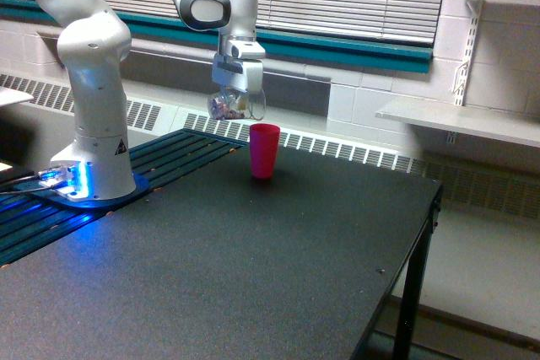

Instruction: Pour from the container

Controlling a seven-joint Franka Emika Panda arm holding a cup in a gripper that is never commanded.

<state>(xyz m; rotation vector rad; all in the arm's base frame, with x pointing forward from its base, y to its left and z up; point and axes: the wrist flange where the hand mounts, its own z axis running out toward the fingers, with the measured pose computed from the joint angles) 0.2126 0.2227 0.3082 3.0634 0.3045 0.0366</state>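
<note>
A Franka arm is standing on its base (91,183) at the exterior view's left, its gripper (236,100) clamping the container (229,107) in the air, tipped on its side above and just left of the red cup (264,150) on the black table (253,276). The pour appears to be in its approach (nothing is visibly falling); next, the mouth needs centring over the cup. The candies are blurring together, and the fingertips are hard to make out.

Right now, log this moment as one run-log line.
phase: tipping to pour | gripper: shut on clear cup, tilted, candies inside | red cup: upright on table, below and to the exterior view's right
</note>
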